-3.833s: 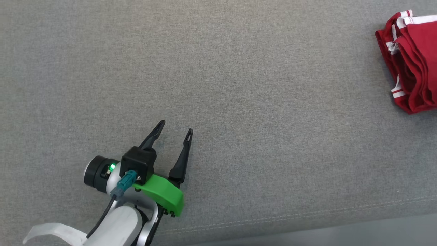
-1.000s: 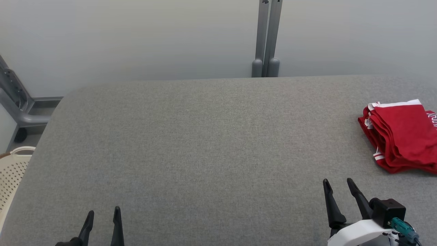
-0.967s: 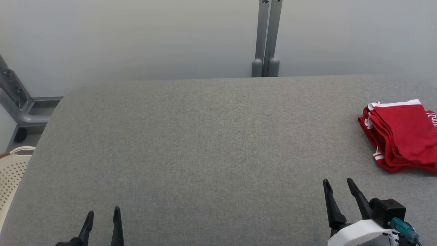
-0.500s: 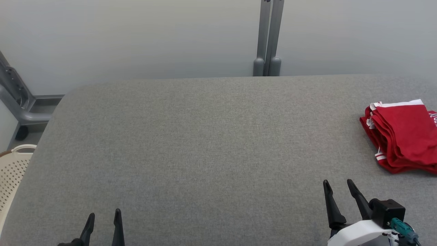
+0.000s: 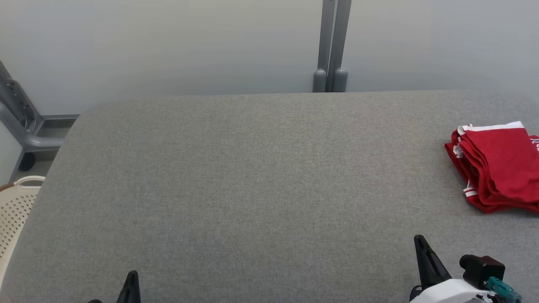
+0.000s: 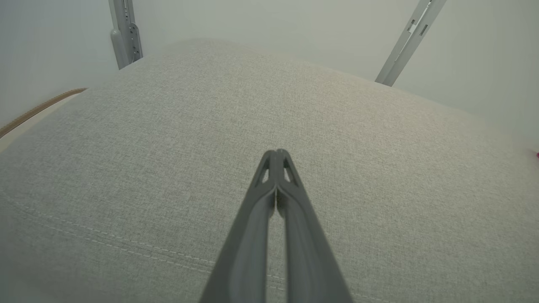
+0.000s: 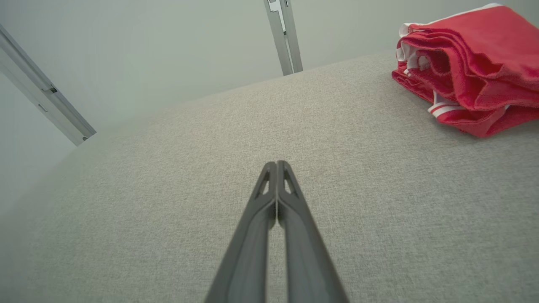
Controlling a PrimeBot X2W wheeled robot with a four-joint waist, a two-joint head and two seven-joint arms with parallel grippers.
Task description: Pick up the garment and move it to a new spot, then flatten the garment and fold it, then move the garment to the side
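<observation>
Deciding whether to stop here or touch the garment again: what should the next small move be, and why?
Probably none on the cloth: I'd hold both arms where they are and end the run. The red garment lies folded in a stack at the right side of the grey table, apart from both grippers. The left gripper and right gripper are shut on nothing near the front edge.

Nothing legible — white marks on the garment [image 5: 501, 168] unreadable.
</observation>
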